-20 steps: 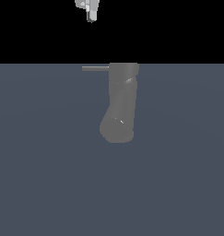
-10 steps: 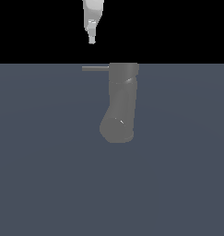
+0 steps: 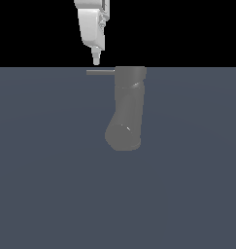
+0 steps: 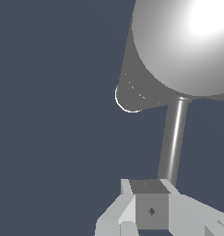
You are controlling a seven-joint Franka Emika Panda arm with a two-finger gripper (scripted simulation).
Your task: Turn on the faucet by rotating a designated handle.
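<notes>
The faucet (image 3: 127, 111) is seen standing on the dark blue-grey bench (image 3: 42, 185), roughly in the middle of the exterior view, a bit toward the far edge. It's a thick matte grey body, with a rounded bulbous end at the near side and a flat-topped cylinder at the far side. The handle (image 3: 100, 72) is a skinny grey rod that sticks straight out from the upper part of the body toward the exterior view's left.

The white hand (image 3: 95, 61) is hung right above the outer end of the handle, pointing down, with its tip just over the rod. A thin sliver of gap can be made out between tip and rod in the exterior view, so no contact is shown there. The faucet body sits off to the exterior view's right of the hand, near but apart.

In the wrist view the handle (image 4: 173, 140) is seen running from the hand (image 4: 151, 203) up to the big shiny faucet (image 4: 178, 50) body. The fingers look drawn together into one narrow tip with nothing gripped between them, so the hand is read as clenched.
</notes>
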